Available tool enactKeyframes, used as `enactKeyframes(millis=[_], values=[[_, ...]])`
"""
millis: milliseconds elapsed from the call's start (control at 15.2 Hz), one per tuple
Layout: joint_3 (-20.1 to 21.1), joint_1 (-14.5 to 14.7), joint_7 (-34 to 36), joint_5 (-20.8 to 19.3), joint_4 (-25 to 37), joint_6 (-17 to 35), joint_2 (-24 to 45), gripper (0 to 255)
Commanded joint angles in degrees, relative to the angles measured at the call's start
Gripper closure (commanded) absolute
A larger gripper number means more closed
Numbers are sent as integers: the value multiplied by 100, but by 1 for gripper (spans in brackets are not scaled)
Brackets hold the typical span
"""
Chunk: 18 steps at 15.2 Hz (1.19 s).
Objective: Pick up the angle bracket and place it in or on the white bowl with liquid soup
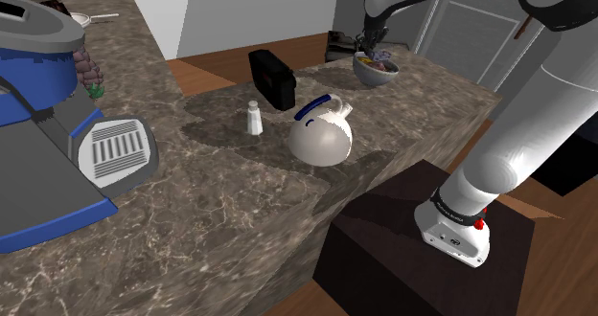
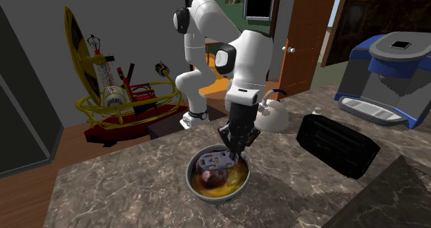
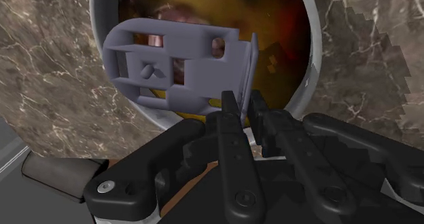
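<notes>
Wrist view: gripper (image 3: pixel 243 106) clamped on the upright flange of the grey angle bracket (image 3: pixel 170 63), held over the bowl (image 3: pixel 310 73).
Bracket's flat plate sticks out sideways past the fingertips, above orange-brown soup (image 3: pixel 272 19). One bracket, one grey-rimmed bowl directly below the hand. Back toward the arm's base, well apart from the hand: one white kettle (image 1: pixel 321 137), one shaker (image 1: pixel 255 120), one black box (image 1: pixel 273 78).

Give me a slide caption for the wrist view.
Black gripper clasps a grey angle bracket over the soup bowl on a veined stone counter.
</notes>
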Motion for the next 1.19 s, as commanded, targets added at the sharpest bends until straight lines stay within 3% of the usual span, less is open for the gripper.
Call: enactKeyframes(millis=[0,396,462,792,1122], values=[[-2,-2,8,2,-15,46,28,255],[-1,-2,8,2,-15,46,28,255],[-1,-2,8,2,-15,46,28,0],[-1,-2,8,2,-15,46,28,0],[96,95,35,-26,299,-631,-314,0]])
